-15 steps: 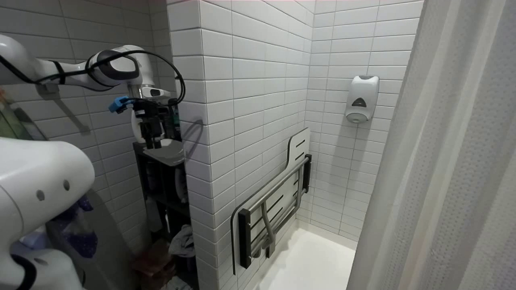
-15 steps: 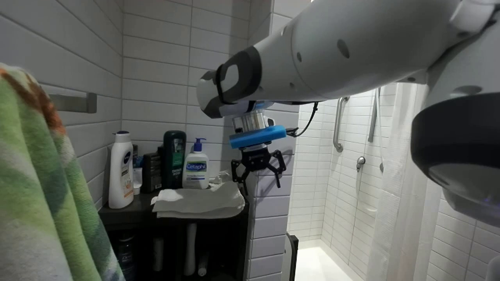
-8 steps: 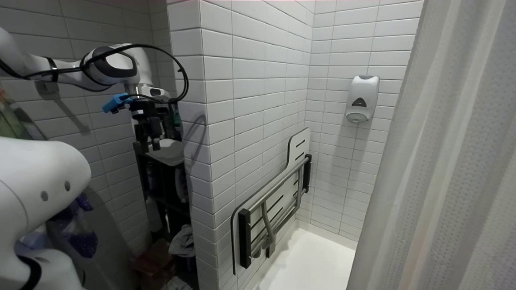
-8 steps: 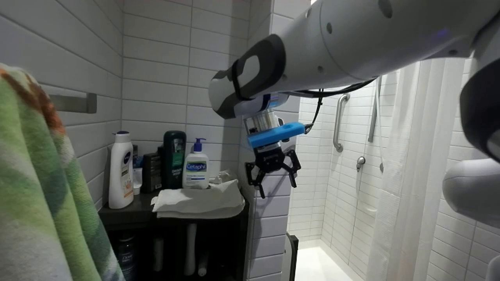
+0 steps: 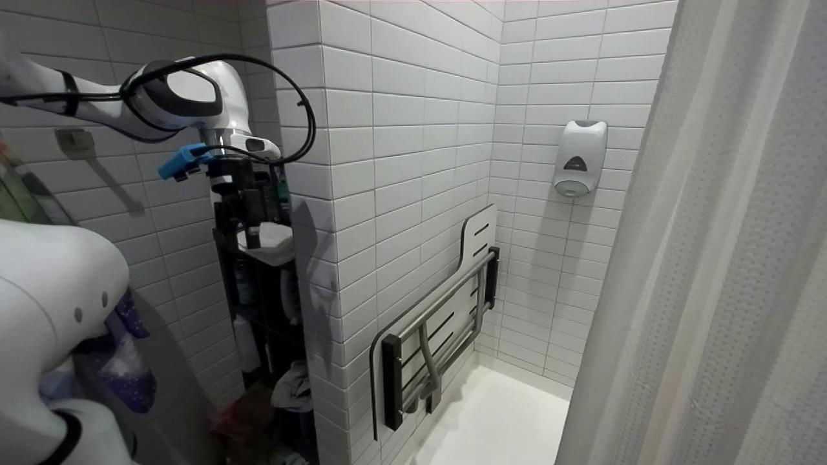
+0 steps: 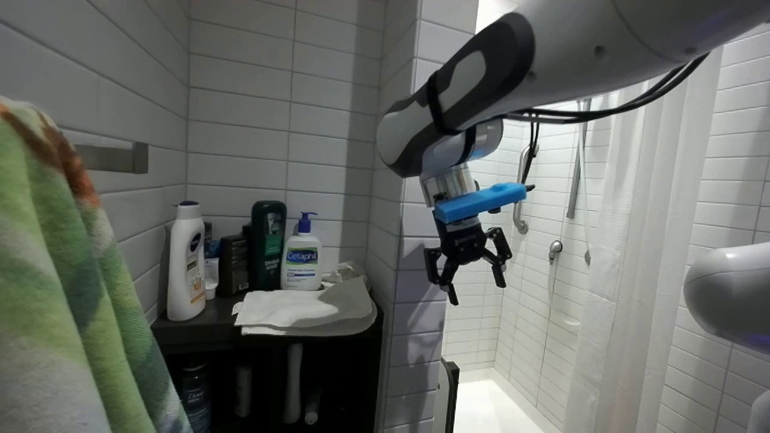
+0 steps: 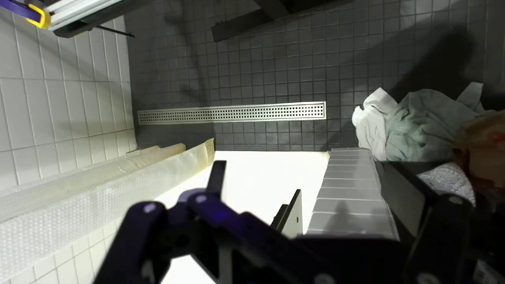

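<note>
My gripper (image 6: 476, 287) is open with nothing between its fingers. It hangs in the air in front of the edge of a white tiled partition (image 6: 415, 313), right of a dark shelf (image 6: 198, 334). It also shows in an exterior view (image 5: 249, 237), overlapping the shelf top. On the shelf are flat white papers or towels (image 6: 301, 310), a Cetaphil pump bottle (image 6: 302, 258), a dark green bottle (image 6: 269, 246) and a white lotion bottle (image 6: 187, 264). In the wrist view the open fingers (image 7: 319, 189) frame the partition and the shower floor far below.
A folded shower seat (image 5: 439, 323) is mounted on the partition. A curtain (image 5: 698, 258) hangs at the shower, and a soap dispenser (image 5: 579, 158) is on the wall. A green towel (image 6: 78, 288) hangs near the shelf. Clothes (image 7: 426, 122) lie low beside the partition.
The arm and gripper have moved right in an exterior view, away from the shelf and toward the shower opening. The gripper stays open. The shelf items have not moved.
</note>
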You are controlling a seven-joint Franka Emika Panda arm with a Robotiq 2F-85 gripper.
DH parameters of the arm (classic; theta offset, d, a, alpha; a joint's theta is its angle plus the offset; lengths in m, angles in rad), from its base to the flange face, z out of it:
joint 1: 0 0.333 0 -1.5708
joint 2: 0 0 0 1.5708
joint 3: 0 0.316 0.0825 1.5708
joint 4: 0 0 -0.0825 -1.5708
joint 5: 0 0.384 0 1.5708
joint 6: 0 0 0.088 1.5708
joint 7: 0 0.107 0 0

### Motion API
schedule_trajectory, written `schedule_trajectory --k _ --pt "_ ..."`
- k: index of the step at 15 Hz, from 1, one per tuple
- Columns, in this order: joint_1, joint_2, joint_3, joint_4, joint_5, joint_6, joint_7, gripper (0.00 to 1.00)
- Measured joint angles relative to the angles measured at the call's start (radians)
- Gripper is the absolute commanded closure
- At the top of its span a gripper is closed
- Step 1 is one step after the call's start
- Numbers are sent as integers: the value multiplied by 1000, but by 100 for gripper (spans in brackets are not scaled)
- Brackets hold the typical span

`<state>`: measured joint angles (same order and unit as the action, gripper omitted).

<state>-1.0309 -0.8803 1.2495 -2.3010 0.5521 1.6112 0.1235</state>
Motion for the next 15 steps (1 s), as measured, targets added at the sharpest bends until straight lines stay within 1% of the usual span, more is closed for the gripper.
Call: schedule_trajectory --k 3,6,8,12,15 --pt "114 67 -111 -96 -73 43 22 0" --pt "232 136 -249 -175 -147 75 81 0" --pt "314 181 -354 -215 -201 85 132 0" --pt "486 255 -586 -276 -302 98 256 0" --pt "606 304 -748 -309 -357 140 370 0"
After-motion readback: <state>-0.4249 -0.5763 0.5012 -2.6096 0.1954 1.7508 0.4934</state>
